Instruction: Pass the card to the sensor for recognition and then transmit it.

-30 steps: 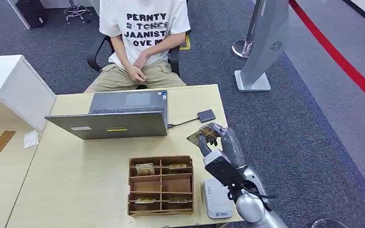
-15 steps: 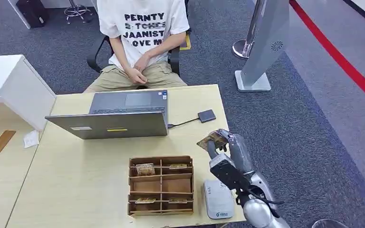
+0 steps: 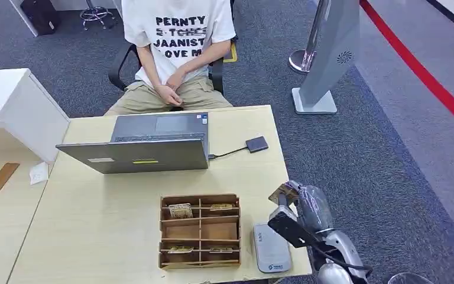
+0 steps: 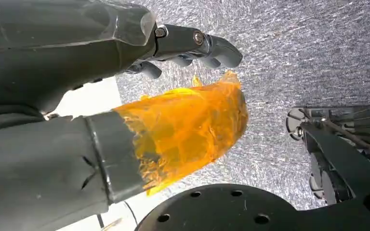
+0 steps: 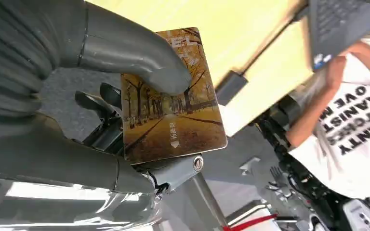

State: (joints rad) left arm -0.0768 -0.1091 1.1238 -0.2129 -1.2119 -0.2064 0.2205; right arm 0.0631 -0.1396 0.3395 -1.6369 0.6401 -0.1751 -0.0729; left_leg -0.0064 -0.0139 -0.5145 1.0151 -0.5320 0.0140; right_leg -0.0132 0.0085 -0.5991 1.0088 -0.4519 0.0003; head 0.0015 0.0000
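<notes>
My right hand (image 3: 300, 214) pinches a card (image 3: 284, 192) printed with an autumn tree-lined path, held over the table's right edge, about midway along it. The right wrist view shows the card (image 5: 173, 115) clamped between the thumb and fingers of the right hand (image 5: 101, 96). A small dark square sensor (image 3: 256, 144) lies on the table (image 3: 94, 225) farther back, wired to the laptop (image 3: 153, 142). My left hand (image 4: 125, 120) hangs over grey carpet, its thumb wrapped in orange tape, its fingers apart and holding nothing.
A cardboard organiser (image 3: 200, 231) with several cards sits at the table's front. Beside it lies a flat grey-white device (image 3: 271, 248). A person (image 3: 177, 35) sits behind the laptop. A white cabinet (image 3: 12, 106) stands at the left and a grey sign stand (image 3: 331, 53) at the back right.
My right hand has drawn the card back from near the dark sensor, toward the front right corner and lower. The person and the table's things have not moved.
</notes>
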